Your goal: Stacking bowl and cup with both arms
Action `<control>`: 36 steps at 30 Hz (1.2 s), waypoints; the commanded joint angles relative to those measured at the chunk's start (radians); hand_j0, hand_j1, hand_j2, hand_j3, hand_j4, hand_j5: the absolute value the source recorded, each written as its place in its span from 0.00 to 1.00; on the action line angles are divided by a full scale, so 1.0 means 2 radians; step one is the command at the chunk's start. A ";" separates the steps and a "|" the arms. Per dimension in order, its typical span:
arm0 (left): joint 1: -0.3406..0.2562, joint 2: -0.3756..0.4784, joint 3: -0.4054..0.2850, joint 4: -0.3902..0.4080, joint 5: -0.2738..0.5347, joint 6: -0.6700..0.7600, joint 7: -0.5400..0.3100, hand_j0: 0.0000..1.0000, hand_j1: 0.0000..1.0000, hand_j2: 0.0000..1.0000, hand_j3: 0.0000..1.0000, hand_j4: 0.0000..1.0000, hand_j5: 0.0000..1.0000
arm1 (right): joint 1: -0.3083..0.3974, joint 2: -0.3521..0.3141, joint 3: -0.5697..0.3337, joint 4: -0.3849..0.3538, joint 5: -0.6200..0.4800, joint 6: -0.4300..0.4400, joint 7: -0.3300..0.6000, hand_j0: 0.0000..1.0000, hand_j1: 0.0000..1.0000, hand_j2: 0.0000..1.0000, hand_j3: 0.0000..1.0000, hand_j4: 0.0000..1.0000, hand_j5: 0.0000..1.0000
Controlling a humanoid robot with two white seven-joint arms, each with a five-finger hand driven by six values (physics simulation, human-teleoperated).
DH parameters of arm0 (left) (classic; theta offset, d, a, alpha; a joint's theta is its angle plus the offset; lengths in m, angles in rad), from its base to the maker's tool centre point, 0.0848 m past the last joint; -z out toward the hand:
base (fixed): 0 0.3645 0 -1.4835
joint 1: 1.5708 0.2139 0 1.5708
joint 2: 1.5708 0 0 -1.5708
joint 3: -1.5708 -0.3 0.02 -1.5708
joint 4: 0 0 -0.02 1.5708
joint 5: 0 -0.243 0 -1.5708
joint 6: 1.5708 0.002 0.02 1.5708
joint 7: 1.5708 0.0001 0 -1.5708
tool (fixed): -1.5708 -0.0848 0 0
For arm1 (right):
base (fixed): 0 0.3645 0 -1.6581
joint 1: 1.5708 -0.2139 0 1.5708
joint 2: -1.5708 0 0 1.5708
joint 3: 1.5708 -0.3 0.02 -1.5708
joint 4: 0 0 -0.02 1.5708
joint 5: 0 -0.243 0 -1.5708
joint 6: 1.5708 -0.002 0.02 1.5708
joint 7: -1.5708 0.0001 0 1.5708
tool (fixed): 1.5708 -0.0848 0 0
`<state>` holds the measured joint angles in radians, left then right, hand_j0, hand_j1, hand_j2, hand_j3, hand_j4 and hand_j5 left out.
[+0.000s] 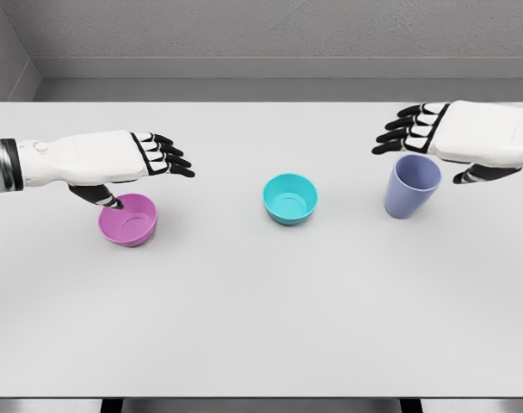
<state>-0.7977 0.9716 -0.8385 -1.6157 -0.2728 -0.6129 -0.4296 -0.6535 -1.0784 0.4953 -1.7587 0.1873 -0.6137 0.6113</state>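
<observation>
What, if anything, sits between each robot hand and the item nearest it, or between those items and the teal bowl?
Nothing visible. The left robot hand hovers right over the pink bowl, and the right robot hand right over the purple cup. Only bare table lies between them and the teal bowl.

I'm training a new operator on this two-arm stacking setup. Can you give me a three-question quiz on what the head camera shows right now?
1. True or false: the left hand already holds the pink bowl clear of the table.
2. Which item stands nearest the right hand? A) pink bowl B) teal bowl C) purple cup
3. Fill in: the teal bowl sits between the pink bowl and the ____.

Key:
1. False; the bowl rests on the table and the fingers are spread.
2. C.
3. Purple cup.
</observation>
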 commanded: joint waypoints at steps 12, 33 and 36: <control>-0.014 0.020 -0.006 0.004 -0.027 0.001 -0.091 1.00 1.00 1.00 1.00 1.00 1.00 | -0.013 -0.009 0.002 0.028 -0.001 0.001 0.000 1.00 1.00 1.00 1.00 1.00 1.00; -0.012 0.003 -0.021 0.030 -0.066 0.001 -0.091 1.00 1.00 1.00 1.00 1.00 1.00 | -0.015 0.021 0.055 0.092 0.003 0.001 0.000 1.00 1.00 1.00 1.00 1.00 1.00; -0.009 -0.001 -0.023 0.030 -0.066 0.001 -0.091 1.00 1.00 1.00 1.00 1.00 1.00 | -0.015 0.038 0.055 0.108 0.014 0.001 0.000 1.00 1.00 1.00 1.00 1.00 1.00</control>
<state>-0.8161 0.9665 -0.8832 -1.5564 -0.4094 -0.6132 -0.6112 -0.6842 -1.0209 0.6037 -1.5657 0.2098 -0.6137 0.6113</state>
